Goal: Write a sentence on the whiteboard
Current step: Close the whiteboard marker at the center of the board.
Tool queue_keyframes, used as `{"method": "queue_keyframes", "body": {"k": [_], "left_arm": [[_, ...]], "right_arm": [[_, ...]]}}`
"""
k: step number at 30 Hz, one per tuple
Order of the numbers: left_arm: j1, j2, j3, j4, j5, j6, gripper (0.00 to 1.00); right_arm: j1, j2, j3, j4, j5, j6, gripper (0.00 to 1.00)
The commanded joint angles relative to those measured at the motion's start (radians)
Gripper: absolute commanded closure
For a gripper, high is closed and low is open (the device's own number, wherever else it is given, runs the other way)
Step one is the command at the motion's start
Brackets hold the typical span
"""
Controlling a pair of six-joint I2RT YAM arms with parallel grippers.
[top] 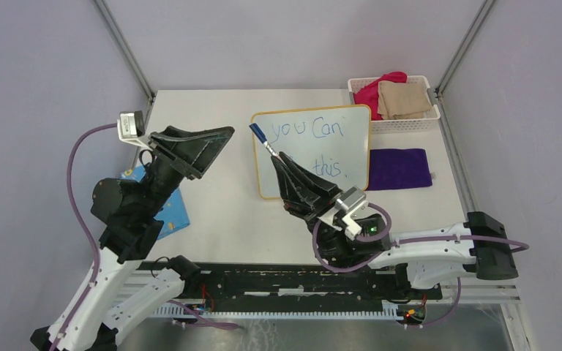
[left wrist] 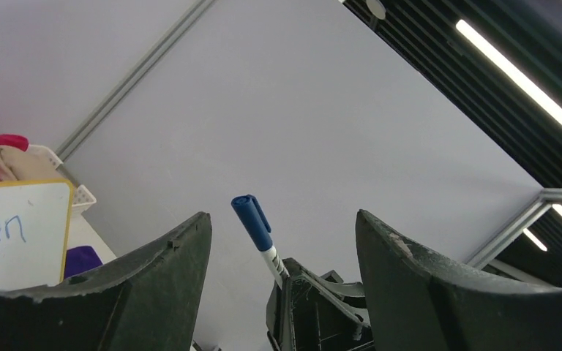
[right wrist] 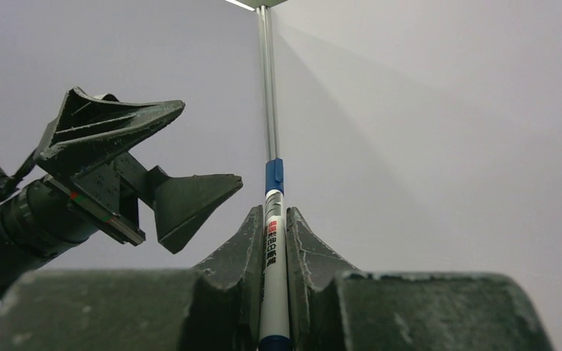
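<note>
The whiteboard (top: 357,146) with a yellow-orange rim lies at the middle of the table. The sentence (top: 327,129) is in blue: "you Can" on top and "this." below; the start of the second line is hidden behind my right gripper. My right gripper (top: 282,159) is raised over the board's left part, shut on a white marker (top: 263,140) with its blue cap on. The marker (right wrist: 274,241) stands straight between the right gripper's (right wrist: 274,212) closed jaws. My left gripper (top: 223,135) is open and empty, raised left of the board, its tips near the cap (left wrist: 252,219) but apart from it. The left gripper (left wrist: 282,216) faces the marker.
A white basket (top: 417,123) with red and tan cloths stands at the back right. A purple cloth (top: 399,168) lies right of the board. A blue card (top: 172,212) lies under the left arm. The whiteboard's corner (left wrist: 15,197) shows in the left wrist view.
</note>
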Motion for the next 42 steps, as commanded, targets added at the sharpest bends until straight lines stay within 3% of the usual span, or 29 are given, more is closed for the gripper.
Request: {"method": "queue_keyframes", "body": {"k": [1, 15, 34, 42], "left_arm": [[-0.003, 0.069, 0.04, 0.1, 0.154, 0.079, 0.22], [-0.004, 0.15, -0.03, 0.315, 0.241, -0.049, 0.25], [-0.013, 0.163, -0.065, 0.408, 0.251, -0.101, 0.5], [-0.025, 0.166, -0.074, 0.408, 0.248, -0.107, 0.55]], "right_arm": [[0.002, -0.061, -0.031, -0.007, -0.057, 0.083, 1.0], [0.002, -0.12, -0.078, -0.008, -0.082, 0.132, 1.0], [0.001, -0.11, -0.067, -0.025, -0.076, 0.142, 1.0], [0.001, -0.102, -0.06, -0.031, -0.073, 0.142, 1.0]]}}
